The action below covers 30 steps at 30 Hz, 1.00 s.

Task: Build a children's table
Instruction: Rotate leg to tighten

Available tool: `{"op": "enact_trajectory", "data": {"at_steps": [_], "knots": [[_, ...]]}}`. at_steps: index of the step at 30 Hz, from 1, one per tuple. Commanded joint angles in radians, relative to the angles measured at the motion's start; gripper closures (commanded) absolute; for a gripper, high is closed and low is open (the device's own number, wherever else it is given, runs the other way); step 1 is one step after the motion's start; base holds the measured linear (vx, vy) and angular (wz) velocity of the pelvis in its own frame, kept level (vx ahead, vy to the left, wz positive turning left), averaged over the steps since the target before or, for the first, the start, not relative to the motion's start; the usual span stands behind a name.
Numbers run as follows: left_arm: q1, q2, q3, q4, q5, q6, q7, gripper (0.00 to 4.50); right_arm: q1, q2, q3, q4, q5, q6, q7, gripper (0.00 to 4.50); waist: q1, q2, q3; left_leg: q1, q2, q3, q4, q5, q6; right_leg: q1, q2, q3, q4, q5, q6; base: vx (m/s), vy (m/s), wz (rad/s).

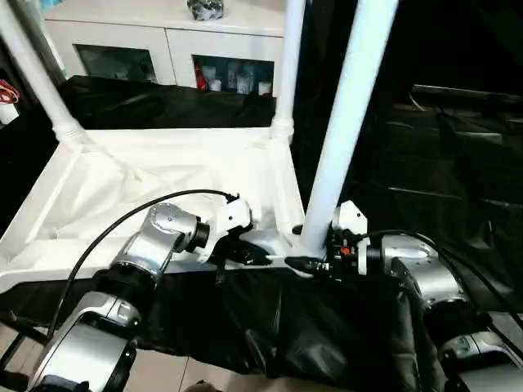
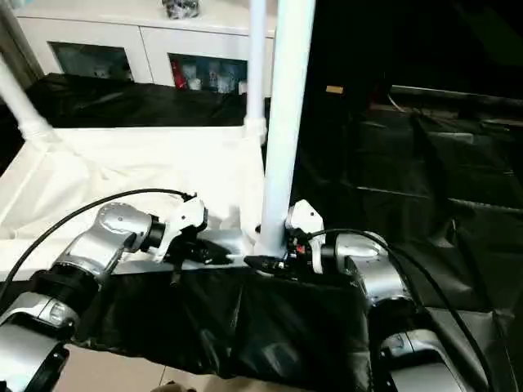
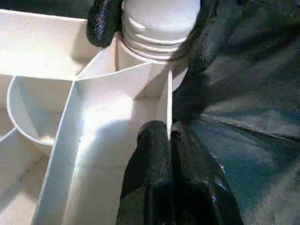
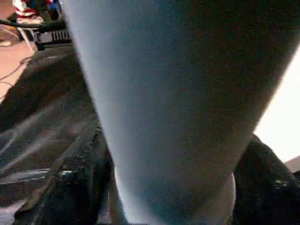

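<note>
I have the children's table (image 1: 163, 175) lying upside down on a black-draped tabletop (image 1: 270, 327), its ribbed underside facing up toward my head camera; three white legs stand in its corner sockets: a far left leg (image 1: 37, 77) leaning outward, a far right leg (image 1: 288, 69) upright, and a near right leg (image 1: 347, 122) rising at the corner closest to my right arm; my left hand (image 3: 169, 133) sits at the near edge of the tabletop's white rim, just beside that near corner, and I see its two black fingers pressed together on a thin upright rib of the underside, pinching it; my right hand (image 2: 274, 263) is at the base of the near right leg, its black fingers (image 3: 101, 23) standing either side of the leg's ridged foot where it enters the round socket, spread about as wide as the leg and close against it; whether they actually press the leg I cannot tell; behind the table a white cabinet (image 1: 163, 41) with glass doors stands against the far side, small items visible behind the glass; a black cable (image 1: 122, 220) arcs over my left forearm.
</note>
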Motion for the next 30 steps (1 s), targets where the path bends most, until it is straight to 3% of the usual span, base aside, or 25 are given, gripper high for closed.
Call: {"op": "enact_trajectory", "data": {"at_steps": [1,4,5,9,14,16,17,18,20,24,29,30], "knots": [[-0.013,-0.017,-0.006,-0.060,-0.040,0.000,-0.020,4.50,0.033,0.010,0.062,0.018,-0.026,0.035,0.032,1.51,0.000,-0.005,-0.058,0.009,0.059,-0.023,-0.059,-0.176,0.073,0.045,-0.089,0.058,-0.057,-0.199,-0.224,0.000,0.000,0.00],[-0.014,-0.019,-0.006,-0.057,-0.038,-0.002,-0.017,4.50,0.028,0.017,0.060,0.027,-0.028,0.035,0.017,1.68,0.000,-0.006,-0.058,0.009,0.059,-0.023,-0.058,-0.174,0.068,0.045,-0.089,0.058,-0.057,-0.201,-0.221,0.000,0.000,0.00],[-0.014,-0.023,-0.005,-0.053,-0.036,-0.005,-0.009,4.50,0.025,0.023,0.056,0.035,-0.029,0.037,0.001,1.74,-0.001,-0.012,-0.058,0.009,0.059,-0.022,-0.059,-0.171,0.069,0.045,-0.089,0.058,-0.056,-0.200,-0.221,0.000,0.000,0.00],[-0.011,-0.040,0.006,-0.046,-0.023,-0.001,0.052,4.50,0.020,0.047,0.036,0.055,-0.034,0.045,-0.072,1.78,-0.002,-0.008,-0.055,0.010,0.059,-0.023,-0.060,-0.184,0.060,0.043,-0.090,0.058,-0.060,-0.229,-0.214,0.000,0.000,0.00],[-0.008,-0.086,0.043,-0.046,-0.007,0.028,0.215,4.50,0.008,0.100,-0.017,0.097,-0.039,0.053,-0.254,1.80,-0.012,-0.004,-0.049,0.017,0.056,-0.029,-0.067,-0.253,0.021,0.039,-0.092,0.058,-0.078,-0.369,-0.176,0.000,0.000,0.00],[-0.011,-0.094,0.051,-0.040,-0.001,0.031,0.252,4.50,0.003,0.112,-0.028,0.113,-0.042,0.048,-0.301,1.80,-0.019,-0.004,-0.050,0.019,0.056,-0.030,-0.067,-0.263,0.013,0.037,-0.092,0.059,-0.080,-0.368,-0.174,0.000,0.000,0.00],[-0.027,-0.115,0.070,-0.018,0.014,0.033,0.349,4.50,-0.017,0.140,-0.053,0.154,-0.048,0.041,-0.407,1.80,-0.020,0.008,-0.050,0.018,0.055,-0.032,-0.068,-0.266,0.009,0.038,-0.092,0.059,-0.079,-0.364,-0.176,0.000,0.000,0.00],[-0.034,-0.124,0.078,-0.009,0.017,0.035,0.385,4.50,-0.025,0.150,-0.061,0.168,-0.050,0.034,-0.443,1.80,-0.029,0.000,-0.048,0.017,0.054,-0.031,-0.068,-0.283,0.006,0.036,-0.090,0.058,-0.083,-0.372,-0.175,0.000,0.000,0.00],[-0.042,-0.137,0.086,0.005,0.023,0.035,0.447,4.50,-0.037,0.167,-0.072,0.195,-0.056,0.035,-0.513,1.80,-0.030,0.001,-0.050,0.019,0.051,-0.031,-0.066,-0.276,0.011,0.037,-0.092,0.059,-0.084,-0.378,-0.171,0.000,0.000,0.00],[-0.056,-0.157,0.115,0.018,0.028,0.042,0.559,4.50,-0.071,0.205,-0.098,0.255,-0.079,0.042,-0.689,1.80,-0.033,0.006,-0.054,0.014,0.051,-0.031,-0.066,-0.245,0.012,0.039,-0.088,0.058,-0.076,-0.319,-0.181,0.000,0.000,0.00],[-0.037,-0.171,0.124,-0.017,0.022,0.053,0.579,4.50,-0.085,0.243,-0.116,0.285,-0.085,0.011,-0.777,1.80,-0.030,0.008,-0.058,0.009,0.050,-0.029,-0.063,-0.207,0.031,0.043,-0.090,0.060,-0.066,-0.237,-0.195,0.000,0.000,0.00],[-0.027,-0.172,0.117,-0.032,0.022,0.055,0.566,4.50,-0.084,0.248,-0.114,0.281,-0.085,-0.002,-0.773,1.80,-0.031,0.003,-0.059,0.008,0.050,-0.028,-0.061,-0.194,0.039,0.044,-0.088,0.059,-0.063,-0.205,-0.202,0.000,0.000,0.00]]}}
